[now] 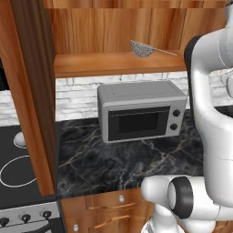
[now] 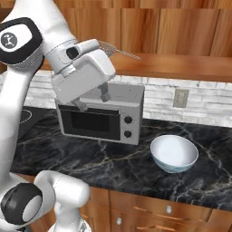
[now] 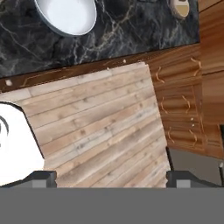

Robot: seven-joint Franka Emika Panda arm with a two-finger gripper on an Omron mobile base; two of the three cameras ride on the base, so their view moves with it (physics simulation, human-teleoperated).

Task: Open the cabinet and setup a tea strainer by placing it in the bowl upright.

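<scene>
The cabinet [image 1: 113,27] stands open, its door [image 1: 27,91] swung out at the left. The tea strainer [image 1: 143,48], a small grey mesh cup with a thin handle, lies on the cabinet's shelf [image 1: 118,63]; in the right base view the strainer [image 2: 118,50] peeks out behind my hand. My gripper [image 2: 93,100] hangs open and empty below the shelf, in front of the microwave's top, pointing down. The white bowl [image 2: 174,153] sits on the dark marble counter [image 2: 113,163] right of the microwave. From the hand camera the bowl [image 3: 65,15] appears at the top left, far beyond the fingertips [image 3: 41,177].
A grey microwave [image 1: 141,113] stands on the counter under the shelf. A stove [image 1: 18,168] lies left of the open door. Drawer fronts [image 2: 167,210] run below the counter edge. A wall outlet [image 2: 181,97] sits above the bowl. Wooden floor [image 3: 100,127] lies under the hand.
</scene>
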